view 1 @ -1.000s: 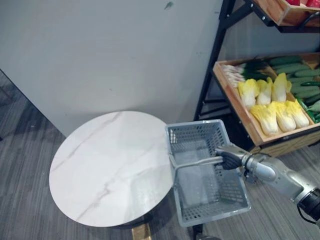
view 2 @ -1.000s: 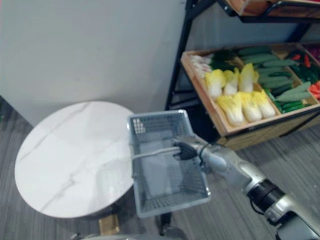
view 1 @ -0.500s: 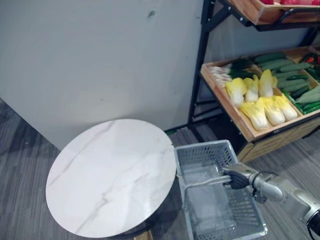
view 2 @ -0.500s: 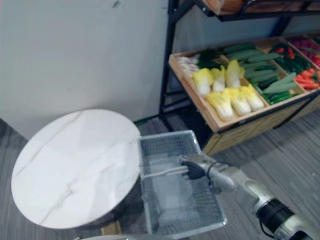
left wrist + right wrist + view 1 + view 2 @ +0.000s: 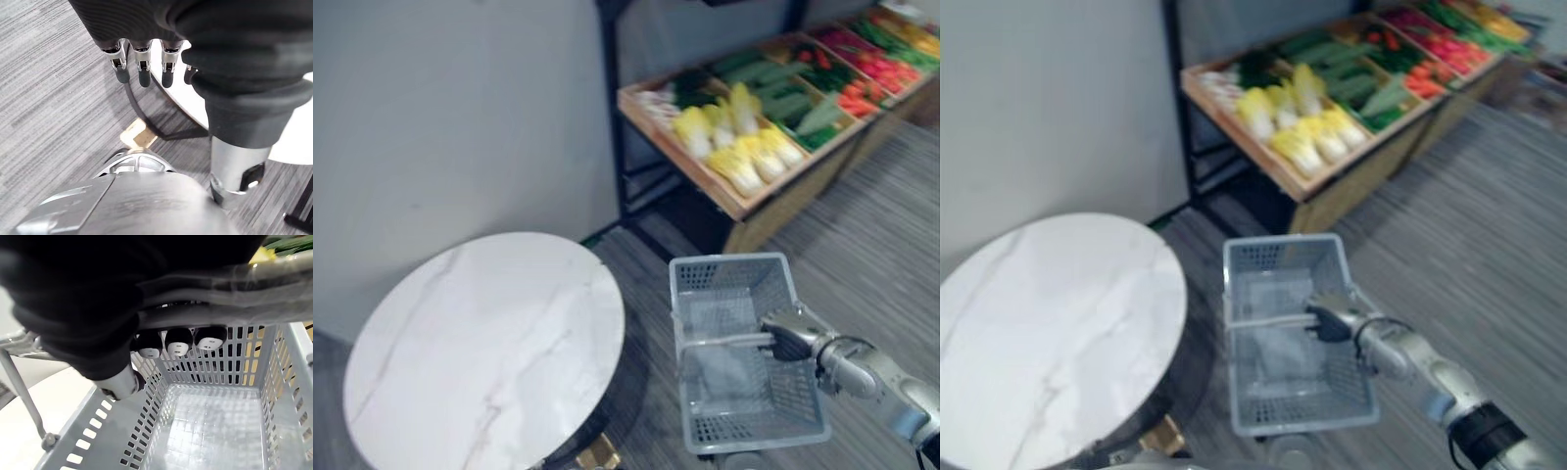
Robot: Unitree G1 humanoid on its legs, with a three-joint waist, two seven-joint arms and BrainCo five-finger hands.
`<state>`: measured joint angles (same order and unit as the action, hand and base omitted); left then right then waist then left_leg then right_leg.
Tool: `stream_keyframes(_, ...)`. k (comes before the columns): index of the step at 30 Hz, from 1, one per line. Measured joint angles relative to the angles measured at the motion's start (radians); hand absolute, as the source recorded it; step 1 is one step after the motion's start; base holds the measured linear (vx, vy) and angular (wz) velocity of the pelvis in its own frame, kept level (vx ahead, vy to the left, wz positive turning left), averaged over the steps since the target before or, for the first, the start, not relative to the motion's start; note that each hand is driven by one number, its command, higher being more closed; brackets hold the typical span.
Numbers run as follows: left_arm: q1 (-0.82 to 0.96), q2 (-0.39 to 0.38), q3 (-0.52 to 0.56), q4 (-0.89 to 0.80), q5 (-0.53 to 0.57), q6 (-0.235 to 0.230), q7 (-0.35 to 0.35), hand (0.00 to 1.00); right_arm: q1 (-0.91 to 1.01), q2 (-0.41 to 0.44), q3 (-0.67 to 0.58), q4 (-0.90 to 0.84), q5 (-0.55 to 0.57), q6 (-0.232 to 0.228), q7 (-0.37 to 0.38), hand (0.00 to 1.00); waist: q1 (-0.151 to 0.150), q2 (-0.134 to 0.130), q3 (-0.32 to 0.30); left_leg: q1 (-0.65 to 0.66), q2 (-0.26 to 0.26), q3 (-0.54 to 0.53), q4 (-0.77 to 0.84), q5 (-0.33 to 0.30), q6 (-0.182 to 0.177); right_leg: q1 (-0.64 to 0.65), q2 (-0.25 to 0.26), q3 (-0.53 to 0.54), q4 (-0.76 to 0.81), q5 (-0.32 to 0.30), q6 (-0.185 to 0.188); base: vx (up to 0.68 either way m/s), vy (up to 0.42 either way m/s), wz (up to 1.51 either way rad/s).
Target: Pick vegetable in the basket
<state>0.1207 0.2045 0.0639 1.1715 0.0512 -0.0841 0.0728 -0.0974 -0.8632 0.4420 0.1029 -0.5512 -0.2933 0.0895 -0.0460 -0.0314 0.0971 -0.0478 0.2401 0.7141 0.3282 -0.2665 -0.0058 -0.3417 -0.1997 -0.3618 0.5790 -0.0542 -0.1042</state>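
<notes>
1. Reference: round white marble table (image 5: 480,343). All positions are given relative to it.

2. Right hand (image 5: 790,338): clenched around the metal handle (image 5: 724,343) of the grey plastic basket (image 5: 729,262). In the right wrist view the fingertips (image 5: 176,340) are curled under the bar, with the basket's slotted walls and gridded floor below them.

3. Basket: carried by the handle, just off the table's right edge, apart from the top. It hangs roughly level over the grey floor (image 5: 881,225).

4. Vegetables (image 5: 744,157): located in a slanted wooden tray (image 5: 685,162) on a black-framed shelf, beyond the table and to its right, well apart from it. Yellow-white cabbages lie at the tray's near end. Green cucumbers (image 5: 783,93) and red items (image 5: 857,54) lie farther along.

5. Left hand (image 5: 142,68): released, with its fingers hanging straight and relaxed over the floor, near the table's edge. It holds nothing.

6. Print on the tray and basket: too blurred to read.
</notes>
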Motion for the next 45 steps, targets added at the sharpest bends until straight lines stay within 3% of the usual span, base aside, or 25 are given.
stream_keyframes(2,-0.008,0.013,-0.018,0.001,0.000,0.000,-0.001,0.00,-0.040,0.028,0.031,0.045,-0.031,-0.006,0.005,1.00,0.030,-0.017,-0.011,0.003,0.026,0.080,-0.006,0.013,-0.008,0.057,-0.040,-0.027,0.016,-0.041,0.015,-0.10,-0.079,-1.30)
stream_keyframes(4,-0.011,0.017,-0.024,0.001,0.000,0.000,-0.004,0.00,-0.072,0.053,0.048,0.071,-0.040,-0.010,0.007,1.00,0.029,-0.018,-0.012,-0.002,0.058,0.140,0.001,0.027,-0.015,0.095,-0.067,-0.027,-0.011,-0.030,0.037,-0.06,-0.126,-1.04)
stream_keyframes(5,-0.010,0.018,-0.024,0.002,0.000,-0.001,-0.003,0.00,-0.075,0.059,0.048,0.070,-0.039,-0.011,0.007,1.00,0.029,-0.020,-0.013,-0.001,0.074,0.171,0.010,0.032,-0.022,0.111,-0.075,-0.028,-0.054,-0.026,0.072,-0.04,-0.257,-1.26)
stream_keyframes(6,-0.019,0.028,-0.027,0.006,0.000,0.000,-0.007,0.00,-0.079,0.064,0.048,0.068,-0.038,-0.016,0.006,1.00,0.027,-0.029,-0.022,0.000,0.087,0.227,0.012,0.060,-0.040,0.140,-0.036,-0.044,-0.216,-0.035,0.151,-0.05,-0.322,-1.58)
stream_keyframes(8,-0.039,0.009,-0.028,0.030,0.001,0.002,-0.010,0.00,-0.081,0.061,0.047,0.069,-0.040,-0.012,0.005,1.00,0.025,-0.014,-0.027,0.000,0.098,0.267,-0.011,0.102,-0.047,0.175,0.024,-0.040,-0.388,-0.028,0.158,-0.06,-0.344,-1.26)
stream_keyframes(10,-0.052,-0.012,-0.028,0.047,0.009,0.002,-0.015,0.00,-0.042,0.061,0.040,0.071,-0.041,0.004,0.005,1.00,0.012,0.004,-0.028,0.025,0.128,0.263,-0.006,0.143,-0.046,0.213,0.069,-0.024,-0.451,0.003,0.138,-0.04,-0.281,-0.53)
stream_keyframes(14,-0.057,-0.007,-0.027,0.042,0.012,0.000,-0.016,0.00,0.041,0.059,-0.020,0.069,-0.040,0.004,0.003,1.00,-0.021,0.009,-0.029,0.032,0.200,0.226,0.109,0.220,-0.056,0.280,0.111,-0.009,-0.520,0.013,0.122,-0.04,-0.194,-0.22)
stream_keyframes(16,-0.049,-0.009,-0.026,0.042,0.012,0.000,-0.015,0.00,0.076,0.059,-0.046,0.070,-0.041,0.004,0.001,1.00,-0.030,0.017,-0.025,0.022,0.246,0.146,0.228,0.286,-0.043,0.317,0.122,0.033,-0.534,0.017,0.115,-0.05,-0.121,-0.55)
stream_keyframes(17,-0.041,-0.010,-0.026,0.042,0.012,0.000,-0.014,0.00,0.085,0.059,-0.050,0.074,-0.041,0.004,-0.003,1.00,-0.028,0.006,-0.015,-0.016,0.245,0.029,0.294,0.315,-0.043,0.335,0.120,0.077,-0.543,0.021,0.107,-0.05,-0.094,-0.73)
stream_keyframes(18,-0.038,-0.013,-0.024,0.043,0.012,-0.001,-0.014,0.00,0.085,0.058,-0.054,0.077,-0.041,0.004,-0.008,1.00,-0.028,0.012,-0.017,-0.039,0.223,-0.057,0.314,0.289,-0.054,0.335,0.115,0.099,-0.544,0.023,0.105,-0.02,-0.015,-1.11)
stream_keyframes(19,-0.033,-0.030,-0.016,0.041,0.010,-0.005,-0.012,0.00,0.083,0.063,-0.069,0.099,-0.041,0.004,-0.021,1.00,-0.019,0.022,-0.012,-0.076,0.125,-0.262,0.320,0.208,-0.064,0.329,0.103,0.166,-0.545,0.022,0.100,-0.01,0.014,-1.06)
stream_keyframes(21,-0.028,-0.045,-0.018,0.037,0.010,-0.016,-0.011,0.00,0.081,0.072,-0.073,0.137,-0.040,0.003,-0.041,1.00,0.002,0.031,-0.008,-0.081,0.025,-0.418,0.273,0.151,-0.075,0.325,0.101,0.241,-0.549,0.020,0.094,-0.01,0.075,-1.26)
stream_keyframes(23,-0.006,-0.052,-0.027,0.011,0.009,-0.029,-0.014,0.00,0.081,0.074,-0.074,0.173,-0.043,0.005,-0.057,1.00,0.005,0.045,-0.002,-0.085,-0.073,-0.553,0.125,0.138,-0.087,0.308,0.109,0.313,-0.547,0.017,0.097,-0.04,0.133,-1.18)
stream_keyframes(24,-0.005,-0.054,-0.028,0.009,0.009,-0.035,-0.016,0.00,0.081,0.072,-0.079,0.180,-0.047,0.005,-0.058,1.00,0.005,0.051,-0.001,-0.088,-0.086,-0.573,0.070,0.138,-0.086,0.302,0.113,0.327,-0.544,0.017,0.097,-0.06,0.174,-1.01)
stream_keyframes(26,-0.001,-0.062,-0.029,0.001,0.009,-0.040,-0.022,0.00,0.082,0.045,-0.086,0.188,-0.070,0.004,-0.062,1.00,0.005,0.089,0.002,-0.081,-0.097,-0.650,-0.146,0.143,-0.086,0.258,0.143,0.371,-0.537,0.022,0.107,-0.05,0.251,-1.04)
stream_keyframes(28,-0.001,-0.063,-0.027,0.000,0.009,-0.042,-0.021,0.00,0.092,0.054,-0.092,0.218,-0.082,0.000,-0.063,1.00,0.016,0.091,0.006,-0.078,-0.127,-0.645,-0.189,0.155,-0.098,0.243,0.128,0.400,-0.538,0.049,0.146,0.04,0.230,-0.75)
stream_keyframes(29,-0.002,-0.062,-0.026,-0.001,0.009,-0.046,-0.021,0.00,0.097,0.043,-0.093,0.238,-0.082,-0.003,-0.063,1.00,0.013,0.072,0.012,-0.075,-0.157,-0.637,-0.179,0.144,-0.087,0.239,0.097,0.402,-0.543,0.063,0.168,0.11,0.224,-0.34)
stream_keyframes(30,-0.003,-0.058,-0.024,-0.009,0.009,-0.048,-0.021,0.00,0.097,0.044,-0.111,0.268,-0.082,-0.003,-0.064,1.00,0.013,0.072,0.017,-0.076,-0.176,-0.631,-0.159,0.129,-0.079,0.243,0.084,0.425,-0.561,0.073,0.183,0.10,0.242,-0.34)
stream_keyframes(38,0.001,-0.056,-0.056,-0.033,0.010,-0.049,-0.022,0.00,0.087,0.066,-0.170,0.421,-0.079,-0.002,-0.064,1.00,0.019,0.080,0.019,-0.071,-0.212,-0.583,-0.072,0.046,-0.015,0.257,0.055,0.492,-0.609,0.086,0.222,0.12,0.143,-0.35)
stream_keyframes(40,-0.002,-0.057,-0.078,-0.039,0.011,-0.048,-0.024,0.00,0.092,0.071,-0.204,0.469,-0.079,0.006,-0.065,1.00,0.021,0.076,0.022,-0.058,-0.214,-0.575,-0.044,0.007,-0.008,0.229,0.059,0.512,-0.527,0.057,0.253,0.10,0.076,-0.31)
stream_keyframes(43,-0.003,-0.057,-0.100,-0.039,0.012,-0.047,-0.032,0.00,0.103,0.080,-0.240,0.507,-0.079,0.014,-0.065,1.00,0.020,0.092,0.023,-0.027,-0.206,-0.589,-0.052,-0.010,0.008,0.172,0.081,0.510,-0.369,0.056,0.253,0.05,0.081,-0.26)
stream_keyframes(44,-0.003,-0.055,-0.110,-0.038,0.012,-0.048,-0.035,0.00,0.116,0.094,-0.286,0.516,-0.077,0.032,-0.072,1.00,0.012,0.093,0.027,0.001,-0.204,-0.589,-0.059,-0.018,0.026,0.100,0.097,0.508,-0.173,0.057,0.250,-0.03,0.078,0.01)
stream_keyframes(45,-0.003,-0.052,-0.115,-0.038,0.012,-0.048,-0.035,0.00,0.125,0.101,-0.309,0.517,-0.077,0.038,-0.078,1.00,0.006,0.092,0.028,0.015,-0.214,-0.592,-0.060,-0.023,0.037,0.075,0.093,0.506,-0.099,0.060,0.244,-0.02,0.111,0.09)
